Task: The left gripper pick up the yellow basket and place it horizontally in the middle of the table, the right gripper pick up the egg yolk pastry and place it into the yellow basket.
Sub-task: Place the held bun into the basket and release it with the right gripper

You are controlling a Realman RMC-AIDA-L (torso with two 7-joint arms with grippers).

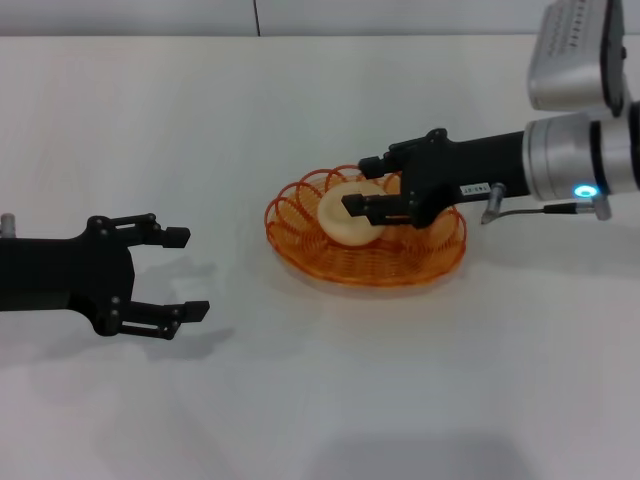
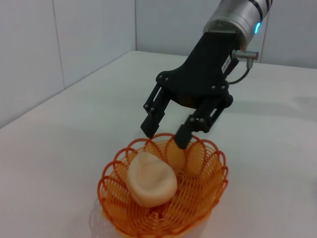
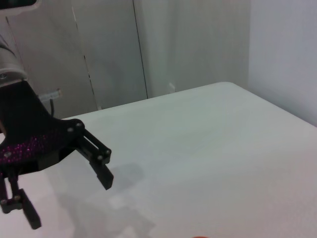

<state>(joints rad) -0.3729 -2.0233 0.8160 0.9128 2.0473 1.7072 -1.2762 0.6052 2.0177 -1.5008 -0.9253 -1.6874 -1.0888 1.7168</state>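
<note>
The white table [image 1: 330, 400] carries the yellow basket [image 1: 440, 262], which rests flat directly beneath the right gripper [image 1: 365, 205] and well apart from the left gripper [image 1: 185, 272].

Right gripper [image 1: 368, 199] over yellow basket [image 1: 440, 262] hides part of egg yolk pastry [image 1: 338, 222] and basket's far rim in head view. Whether fingers [image 1: 362, 207] touch pastry: cannot tell. Left gripper [image 1: 185, 273] arm cut off at picture edge, away from basket. Left wrist view: basket [image 2: 208, 193] near rim cut by picture edge; pastry [image 2: 148, 181] underside hidden in wires. Right wrist view: basket and pastry out of sight; left gripper [image 3: 69, 198] body cut at edge; desk [image 3: 208, 148] near part cropped.
</note>
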